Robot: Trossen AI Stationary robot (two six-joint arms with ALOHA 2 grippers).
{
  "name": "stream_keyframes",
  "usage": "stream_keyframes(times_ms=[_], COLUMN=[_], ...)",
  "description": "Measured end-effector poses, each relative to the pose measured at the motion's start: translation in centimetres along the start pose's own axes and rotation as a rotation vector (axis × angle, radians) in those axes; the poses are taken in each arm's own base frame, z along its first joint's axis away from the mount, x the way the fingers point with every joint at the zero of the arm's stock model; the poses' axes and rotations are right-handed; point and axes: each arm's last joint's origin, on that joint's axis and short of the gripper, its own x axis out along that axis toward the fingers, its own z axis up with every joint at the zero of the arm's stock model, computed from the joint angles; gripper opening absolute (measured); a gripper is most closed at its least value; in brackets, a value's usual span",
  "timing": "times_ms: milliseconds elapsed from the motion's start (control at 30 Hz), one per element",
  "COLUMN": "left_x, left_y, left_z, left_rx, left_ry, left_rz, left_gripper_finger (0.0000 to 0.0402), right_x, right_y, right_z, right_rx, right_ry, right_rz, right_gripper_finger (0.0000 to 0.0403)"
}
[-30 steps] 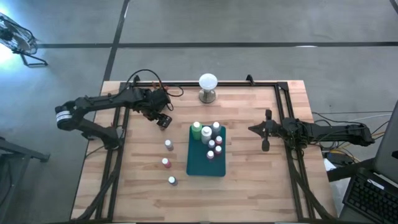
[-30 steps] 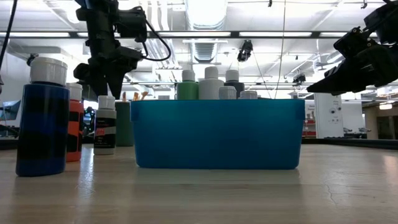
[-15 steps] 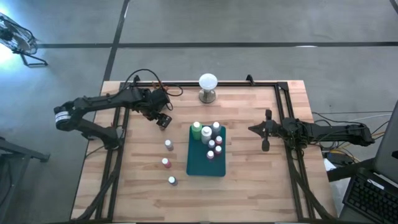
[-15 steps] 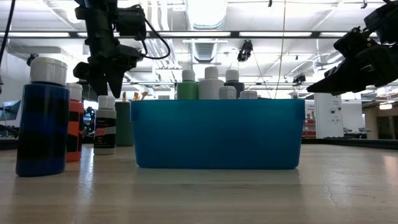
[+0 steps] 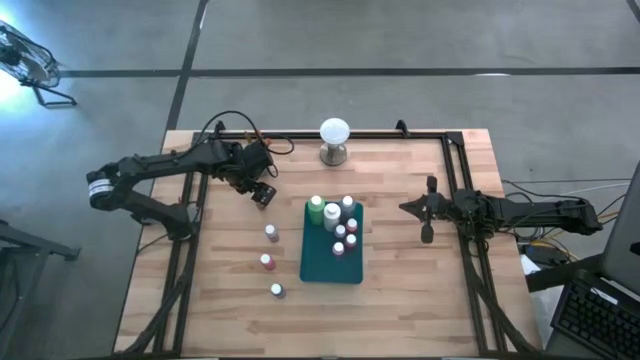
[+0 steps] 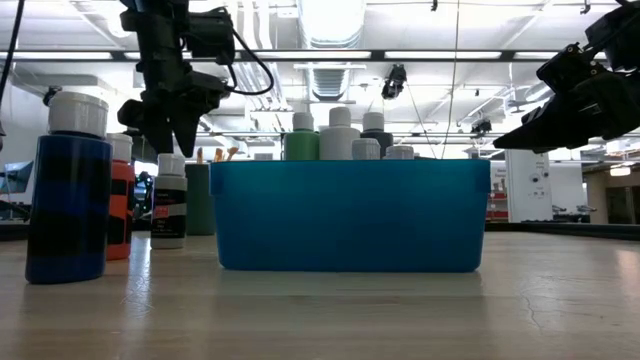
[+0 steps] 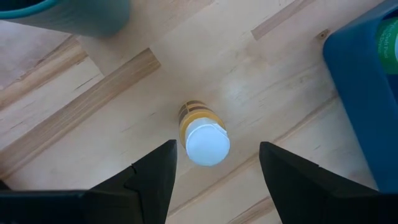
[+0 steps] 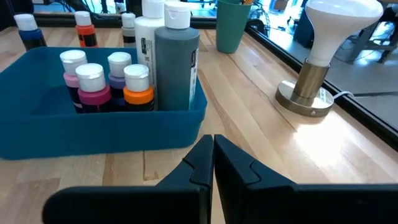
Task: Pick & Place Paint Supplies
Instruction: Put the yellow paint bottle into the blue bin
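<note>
The left gripper (image 5: pixel 263 194) hangs over the back-left part of the wooden table (image 5: pixel 400 290), pointing down, its two dark fingers (image 7: pixel 155 177) spread wide with nothing between them. Directly below it, seen from the left wrist, stands a small bottle (image 7: pixel 200 135) with a round white cap and a yellowish-brown body with a darker band; it stands upright on the bare wood, centred in the gap between the fingers and touching neither. From the low view this same bottle (image 6: pixel 169 201) is hidden behind the pale one, which shows a white body with a dark label and a little red print, and the gripper's tips sit just above its cap. In front of it, three more white-capped bottles stand in a loose line on the table: a pale one (image 5: pixel 271 232), a red one (image 5: pixel 267 262) and a dark blue one (image 5: pixel 276 290). To their right the teal tray (image 5: pixel 330 265) holds a cluster of bottles at its far end: a green one (image 5: pixel 316 208), a tall grey one (image 8: pixel 176 59), a white one (image 8: pixel 147 43), and small ones in pink (image 8: pixel 93 87), purple (image 8: pixel 119 70) and orange (image 8: pixel 137 85). A teal cup (image 8: pixel 231 23) stands beyond the tray, and a white bulb on a metal base (image 5: pixel 334 140) sits at the back edge. The right gripper (image 5: pixel 427 210) waits right of the tray, above the table, fingers pressed together and empty.
</note>
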Motion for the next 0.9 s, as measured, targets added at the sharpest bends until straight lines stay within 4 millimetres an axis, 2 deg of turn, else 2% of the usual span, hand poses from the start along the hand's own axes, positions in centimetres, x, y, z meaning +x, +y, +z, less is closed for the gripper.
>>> stream_keyframes(times_ms=[200,500,900], left_x=[-0.5,-2.9,-4.3], left_y=[0.2,0.8,1.1], left_z=[-0.5,-1.5,-2.0], left_rx=[0.001,0.006,0.262], left_ry=[0.029,-0.04,-0.128], left_rz=[-0.02,-0.091,-0.124], left_gripper_finger=[0.0234,0.0234,0.0234], right_x=[0.0,0.0,0.0], right_y=[0.0,0.0,0.0], right_z=[0.0,0.0,0.0], right_rx=[-0.01,-0.002,-0.013], right_ry=[0.0,0.0,0.0], right_rz=[0.0,0.0,0.0], right_gripper_finger=[0.0008,0.0008,0.0008])
